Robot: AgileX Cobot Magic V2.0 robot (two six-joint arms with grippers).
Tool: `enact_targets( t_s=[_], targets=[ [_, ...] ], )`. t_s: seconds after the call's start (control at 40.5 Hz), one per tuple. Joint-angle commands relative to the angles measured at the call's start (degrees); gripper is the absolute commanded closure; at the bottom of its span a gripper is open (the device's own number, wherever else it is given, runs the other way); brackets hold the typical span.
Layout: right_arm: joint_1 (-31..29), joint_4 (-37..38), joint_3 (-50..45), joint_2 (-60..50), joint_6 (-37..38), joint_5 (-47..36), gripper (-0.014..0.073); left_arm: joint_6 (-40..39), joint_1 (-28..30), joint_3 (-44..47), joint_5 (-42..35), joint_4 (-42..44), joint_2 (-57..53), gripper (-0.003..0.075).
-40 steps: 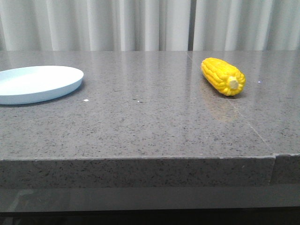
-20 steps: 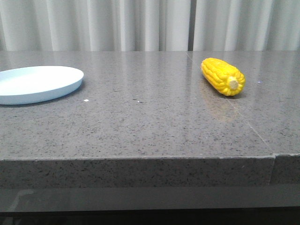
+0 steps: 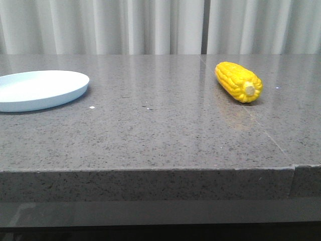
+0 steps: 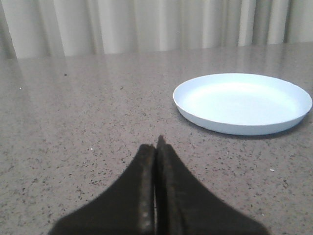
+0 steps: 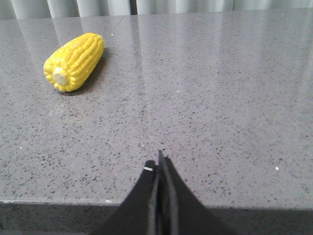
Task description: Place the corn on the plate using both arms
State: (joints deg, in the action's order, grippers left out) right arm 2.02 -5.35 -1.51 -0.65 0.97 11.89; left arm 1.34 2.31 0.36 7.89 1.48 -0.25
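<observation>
No change across last second; corn (image 3: 239, 81) lies untouched on table (image 3: 160, 135) at right, well apart from plate (image 3: 40, 89) at left; left gripper (image 4: 156, 147) and right gripper (image 5: 160, 161) both closed, empty; task not begun.

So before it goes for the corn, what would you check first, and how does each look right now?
1. Corn lying free on the table: ok.
2. Plate bare, ready to receive: ok.
3. Right gripper open for grasping: not ok, fingers shut.
4. Left gripper open: not ok, fingers shut.
5. Path between right gripper and corn unobstructed: ok.
6. Arms' positions from the front: cannot tell, not visible there.
</observation>
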Motion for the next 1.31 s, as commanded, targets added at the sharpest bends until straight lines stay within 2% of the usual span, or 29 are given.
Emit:
enact_targets(
  t_s=[0.0, 0.173, 0.222, 0.395, 0.618, 0.717, 0.914, 0.964, 1.038, 1.137, 1.211, 1.235, 1.26, 1.285],
  targets=[
    [-0.3, -0.1, 0.9, -0.6, -0.3, -6.2, 0.0715, 0.0, 0.1, 0.1, -7.1, 0.2, -1.2, 0.0741],
    [-0.3, -0.1, 3.8, -0.6, -0.3, -7.3, 0.0715, -0.3, 0.1, -1.0, -17.1, -1.1, -1.0, 0.0740],
    [-0.3, -0.1, 5.8, -0.6, -0.3, -6.8, 0.0715, -0.5, 0.1, -2.4, -17.5, -2.5, -0.9, 0.0740],
    [-0.3, -0.1, 16.3, 1.0, -0.3, 0.3, 0.0715, -0.5, 0.1, -12.4, -9.2, -3.2, 0.3, 0.0741],
    [-0.3, -0.4, 30.3, 12.9, -0.3, 8.2, 0.0714, -0.5, 0.1, -24.1, 2.6, -3.2, 10.5, 0.0740],
    [-0.3, -0.5, 33.9, 17.6, -0.3, 8.3, 0.0714, -0.5, 0.1, -26.6, 4.0, -3.2, 15.8, 0.0741],
    [-0.3, -0.5, 35.1, 20.6, -0.3, 7.6, 0.0713, -0.5, 0.1, -27.3, 0.6, -3.2, 19.9, 0.0733],
    [-0.3, -0.5, 35.1, 20.6, -0.3, 7.6, 0.0692, -0.5, 0.1, -27.3, 0.5, -3.2, 19.9, 0.0688],
    [-0.3, -0.5, 35.1, 20.6, -0.3, 7.6, 0.0595, -0.5, 0.1, -27.3, 0.5, -3.2, 19.9, 0.0548],
    [-0.3, -0.5, 35.1, 20.6, -0.3, 7.4, 0.0357, -0.5, 0.1, -27.3, 0.5, -3.2, 19.9, 0.0259],
    [-0.3, -0.5, 35.1, 20.6, -0.3, 7.1, 0.0169, -0.5, 0.1, -27.3, 0.5, -3.2, 19.9, 0.0078],
    [-0.3, -0.5, 35.1, 20.6, -0.3, 7.0, 0.0089, -0.5, 0.1, -27.3, 0.5, -3.2, 19.9, 0.0034],
    [-0.3, -0.5, 35.1, 20.6, -0.3, 7.0, 0.0048, -0.5, 0.1, -27.3, 0.5, -3.2, 19.9, 0.0013],
    [-0.3, -0.5, 35.1, 20.6, -0.3, 7.0, 0.0001, -0.5, 0.1, -27.3, 0.5, -3.2, 19.9, 0.0020]
  ],
)
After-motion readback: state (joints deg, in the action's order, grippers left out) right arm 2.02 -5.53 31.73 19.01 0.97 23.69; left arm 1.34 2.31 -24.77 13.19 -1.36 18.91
